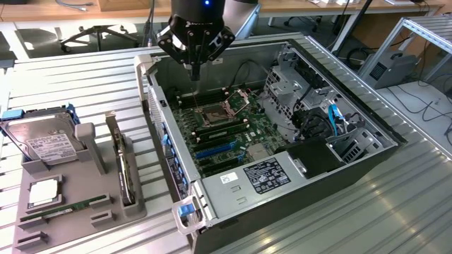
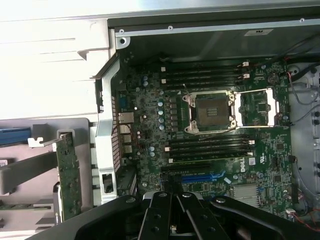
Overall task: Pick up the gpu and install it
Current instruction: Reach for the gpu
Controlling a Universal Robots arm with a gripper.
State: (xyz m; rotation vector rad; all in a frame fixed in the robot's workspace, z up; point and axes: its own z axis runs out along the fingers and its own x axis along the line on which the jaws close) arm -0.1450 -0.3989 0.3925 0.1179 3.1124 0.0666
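Observation:
The gpu (image 1: pixel 125 168) is a thin dark card standing on edge in a slot of the grey parts holder (image 1: pixel 71 222), at the exterior view's left of the open computer case (image 1: pixel 282 174). In the wrist view the gpu (image 2: pixel 68 175) shows its green board face beside the case wall. My gripper (image 1: pixel 195 75) hangs above the far end of the motherboard (image 1: pixel 226 127), fingers shut together with nothing between them. From the wrist, the shut gripper (image 2: pixel 172 200) sits over the motherboard (image 2: pixel 150 135) near the blue expansion slots (image 2: pixel 202 176). The gpu is well apart from the gripper.
The holder also carries a silver hard drive (image 1: pixel 44 138), a CPU (image 1: pixel 44 193) and a green RAM stick (image 1: pixel 60 210). Inside the case are an open CPU socket (image 1: pixel 211 114), blue slots (image 1: pixel 211 151), a power supply (image 1: pixel 265 177) and cables (image 1: pixel 325 124). A metal frame (image 1: pixel 416 47) stands at the right.

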